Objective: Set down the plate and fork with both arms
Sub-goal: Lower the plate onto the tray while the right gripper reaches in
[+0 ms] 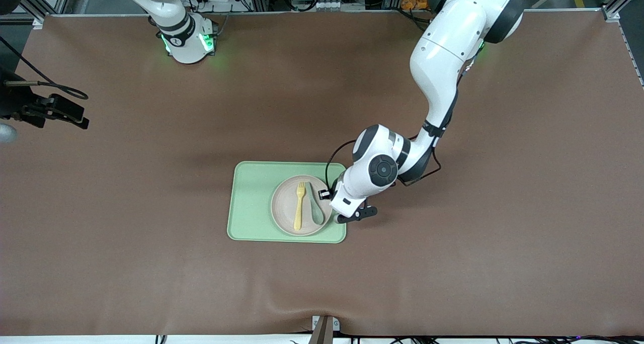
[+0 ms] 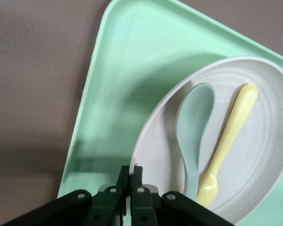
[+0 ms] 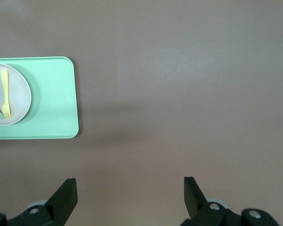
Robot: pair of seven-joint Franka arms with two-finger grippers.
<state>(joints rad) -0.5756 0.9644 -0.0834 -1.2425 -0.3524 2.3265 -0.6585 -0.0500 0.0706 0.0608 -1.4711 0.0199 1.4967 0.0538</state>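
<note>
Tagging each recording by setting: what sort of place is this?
Most likely a robotics lab bench, not a home: two arms bolted at a brown mat-covered table, aluminium framing and cables along its edge, and only a tray with a plate.

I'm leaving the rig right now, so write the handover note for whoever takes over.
Left hand: shut, holding the plate by its rim.
Right hand: open, empty, waiting up over bare table toward the right arm's end.
Things: plate sits on the green tray; fork and a teal spoon lie side by side on the plate.
Done: nothing lifted.
Left: pick up plate and fork and place them, using both arms.
</note>
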